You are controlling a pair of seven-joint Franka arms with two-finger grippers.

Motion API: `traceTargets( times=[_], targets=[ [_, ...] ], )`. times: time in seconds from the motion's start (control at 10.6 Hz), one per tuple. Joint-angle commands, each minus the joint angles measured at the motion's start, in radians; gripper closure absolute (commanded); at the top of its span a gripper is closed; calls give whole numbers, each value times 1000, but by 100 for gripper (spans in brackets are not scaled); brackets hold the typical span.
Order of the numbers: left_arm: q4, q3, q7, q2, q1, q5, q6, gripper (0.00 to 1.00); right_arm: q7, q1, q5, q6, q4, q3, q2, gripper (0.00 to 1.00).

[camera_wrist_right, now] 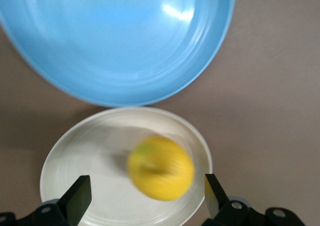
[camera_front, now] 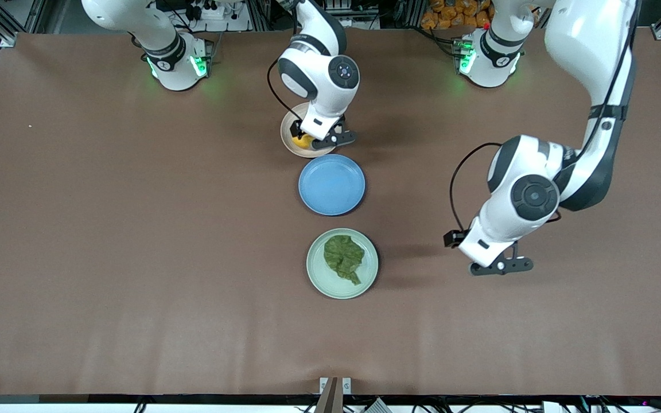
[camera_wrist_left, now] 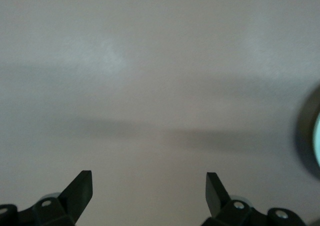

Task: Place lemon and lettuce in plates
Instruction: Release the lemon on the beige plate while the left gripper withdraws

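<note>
The small round yellow lemon [camera_wrist_right: 161, 168] lies in the beige-pink rimmed plate [camera_wrist_right: 70, 156], off-centre toward one rim, with the right gripper [camera_wrist_right: 145, 196] spread wide above it and gripping nothing. The crinkled dark green lettuce leaf [camera_front: 343, 256] sits in the pale mint plate [camera_front: 316, 278], nearest the front camera. The lemon looks blurred (possibly rolling), so it may tip over the shallow rim. A blue round plate [camera_front: 331, 184] lies just beside the beige one. The left gripper [camera_wrist_left: 149, 191], open and empty, hovers over bare brown table [camera_front: 107, 229] toward its own end.

Three plates [camera_front: 331, 184], one lemon [camera_wrist_right: 160, 168], one lettuce [camera_front: 343, 257], two grippers [camera_wrist_left: 149, 192]
</note>
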Motion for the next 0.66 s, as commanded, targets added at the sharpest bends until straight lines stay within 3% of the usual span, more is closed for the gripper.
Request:
traceTargets(
  times=[0.0, 0.19, 0.28, 0.57],
  targets=[
    [-193, -14, 151, -189, 70, 1, -24, 0, -50, -110, -14, -70, 55, -4, -20, 0],
    [-203, 12, 302, -266, 116, -23, -136, 0, -122, -204, -14, -147, 130, -6, -19, 0],
    [-204, 62, 321, -297, 104, -61, -141, 0, -162, -258, -14, -165, 161, -6, -19, 0],
    [-166, 83, 310, -387, 102, -125, -139, 0, -286, -425, -17, -172, 207, -6, -19, 0]
  ],
)
